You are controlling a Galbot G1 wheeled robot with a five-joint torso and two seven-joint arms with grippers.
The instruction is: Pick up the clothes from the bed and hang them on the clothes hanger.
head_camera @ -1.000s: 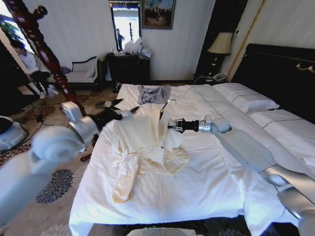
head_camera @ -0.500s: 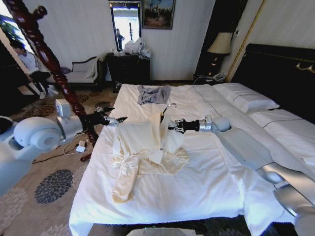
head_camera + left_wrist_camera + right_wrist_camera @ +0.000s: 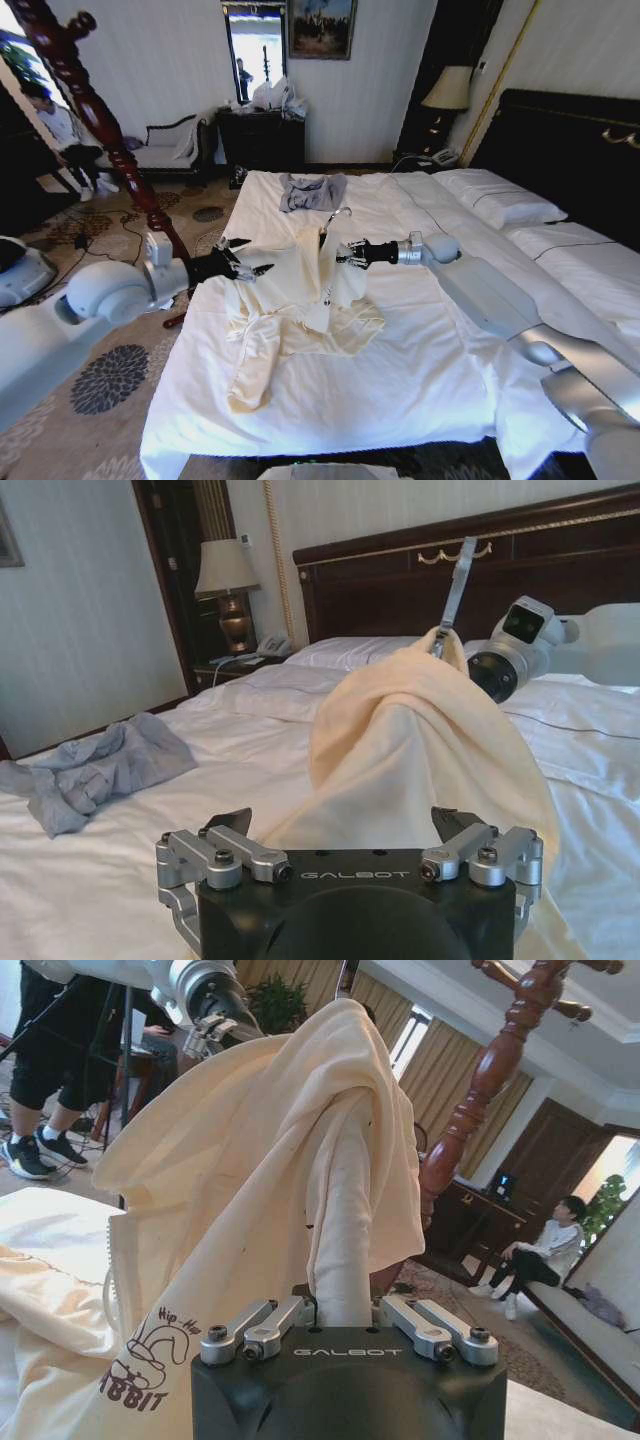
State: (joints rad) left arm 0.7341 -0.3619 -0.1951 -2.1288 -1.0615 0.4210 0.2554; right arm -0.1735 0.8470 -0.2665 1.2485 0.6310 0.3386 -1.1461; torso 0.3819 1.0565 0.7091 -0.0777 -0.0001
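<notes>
The main risk was judged to be the shirt (image 3: 290,300) sliding off the hanger (image 3: 327,232), since only one part of the thin fabric was draped over it and most of the weight lay on the bed (image 3: 420,380). A pull by the left gripper (image 3: 250,270) on the near shoulder could have dragged the cloth off, or tipped the hanger in the right gripper (image 3: 342,255). The hook (image 3: 338,213) could also have been snagged in the folds.

The shirt was seen as pale cream, soft and creased, bunched in the middle of the bed with one sleeve trailing toward the foot; a printed rabbit design showed on its front. Its upper part was lifted into a peak. The right gripper was clamped on the hanger. The left gripper was held with fingers spread, just beside the shirt's edge, gripping nothing.
</notes>
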